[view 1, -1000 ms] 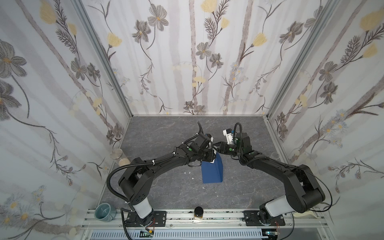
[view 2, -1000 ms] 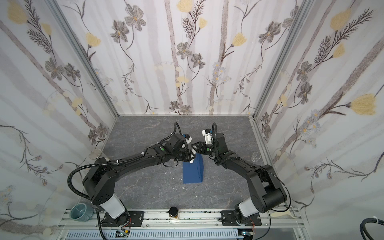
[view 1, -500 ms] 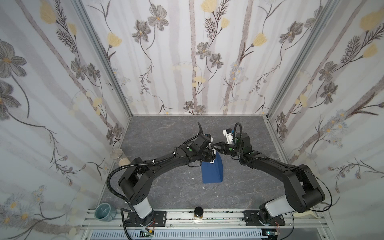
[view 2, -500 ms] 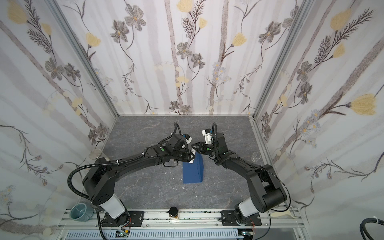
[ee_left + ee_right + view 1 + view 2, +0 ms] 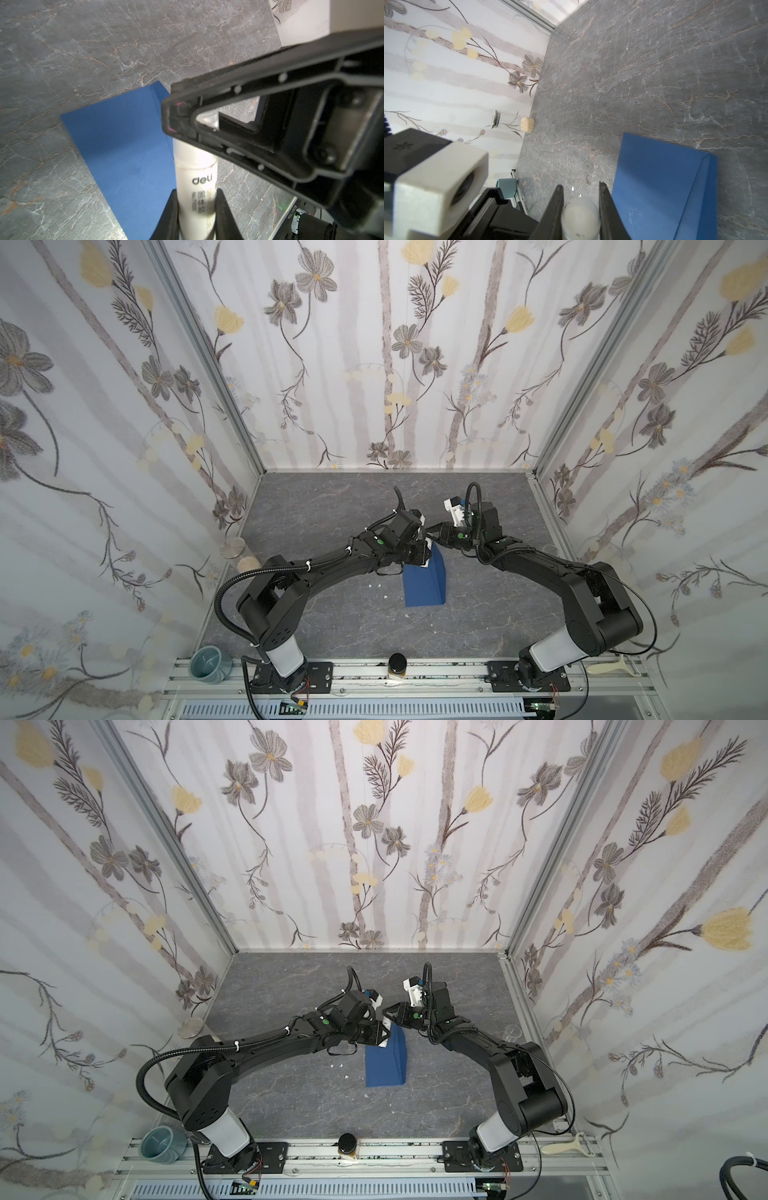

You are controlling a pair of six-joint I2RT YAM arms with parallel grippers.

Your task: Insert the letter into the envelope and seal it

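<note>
The left gripper [image 5: 196, 194] has its jaws pinching the lettered body of a white glue stick [image 5: 196, 176], held above the desk [image 5: 332, 510] in mid-scene. The right gripper [image 5: 580, 188] meets it from the right, its jaws pressed on either side of the stick's capped end. The dark blue envelope [image 5: 422, 587] lies on the desk, its far end beneath the left gripper and a crease running along its right side. A teal cup [image 5: 205, 662] stands at the near left
</note>
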